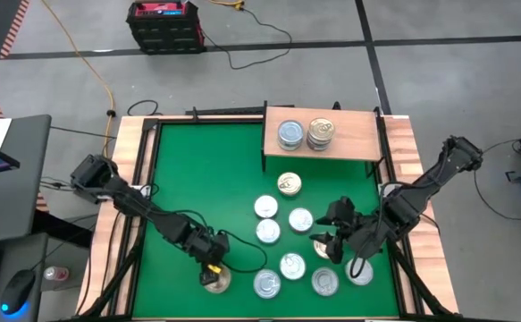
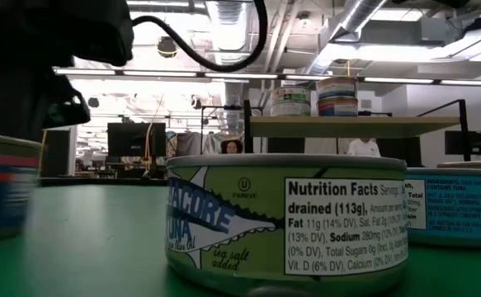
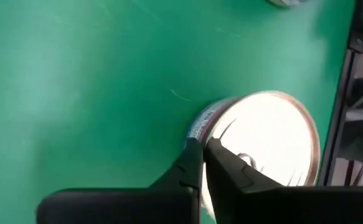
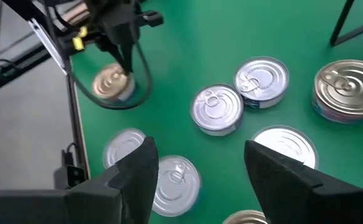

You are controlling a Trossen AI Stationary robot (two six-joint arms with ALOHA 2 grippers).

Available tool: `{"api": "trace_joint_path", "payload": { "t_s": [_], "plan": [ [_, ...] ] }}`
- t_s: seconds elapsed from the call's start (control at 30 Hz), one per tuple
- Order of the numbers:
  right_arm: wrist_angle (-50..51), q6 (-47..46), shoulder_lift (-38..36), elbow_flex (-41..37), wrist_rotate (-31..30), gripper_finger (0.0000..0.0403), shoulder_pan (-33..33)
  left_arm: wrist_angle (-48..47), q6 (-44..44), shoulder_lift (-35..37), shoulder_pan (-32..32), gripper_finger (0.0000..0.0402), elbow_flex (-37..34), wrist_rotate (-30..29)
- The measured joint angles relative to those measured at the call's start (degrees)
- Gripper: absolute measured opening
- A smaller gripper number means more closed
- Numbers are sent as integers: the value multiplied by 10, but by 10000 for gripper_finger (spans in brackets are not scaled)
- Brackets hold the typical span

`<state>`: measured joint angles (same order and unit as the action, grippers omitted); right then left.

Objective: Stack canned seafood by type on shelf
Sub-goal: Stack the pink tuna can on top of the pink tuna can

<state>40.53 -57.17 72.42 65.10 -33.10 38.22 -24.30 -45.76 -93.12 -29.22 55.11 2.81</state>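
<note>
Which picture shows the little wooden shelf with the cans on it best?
The high view: the small light-wood shelf shows whole, with two stacks of round tins on it. The low view shows only its edge, far off. Wrist views miss its board.

Right gripper (image 4: pixel 197 171) hangs partly open above silver-lidded tins (image 4: pixel 217 109); across the green mat (image 4: pixel 187 50), the left gripper (image 4: pixel 122 53) touches a gold-lidded tin (image 4: pixel 111 83).
</note>
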Motion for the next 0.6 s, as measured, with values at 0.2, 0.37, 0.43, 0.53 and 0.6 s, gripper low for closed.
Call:
{"api": "trace_joint_path", "payload": {
  "t_s": [0.2,0.37,0.43,0.53,0.6],
  "plan": [
    [-10,0,0,0,0,260,0,-18,15,1,41,1,0,7],
    [-15,0,0,0,0,260,0,-55,49,1,86,1,-1,16],
    [-23,1,0,0,0,260,-1,-65,68,1,106,1,-1,22],
    [-30,2,0,0,-1,260,-1,-82,96,1,141,1,-2,46],
    [-33,2,0,0,-5,260,-1,-87,114,0,171,0,-2,79]
  ]
}}
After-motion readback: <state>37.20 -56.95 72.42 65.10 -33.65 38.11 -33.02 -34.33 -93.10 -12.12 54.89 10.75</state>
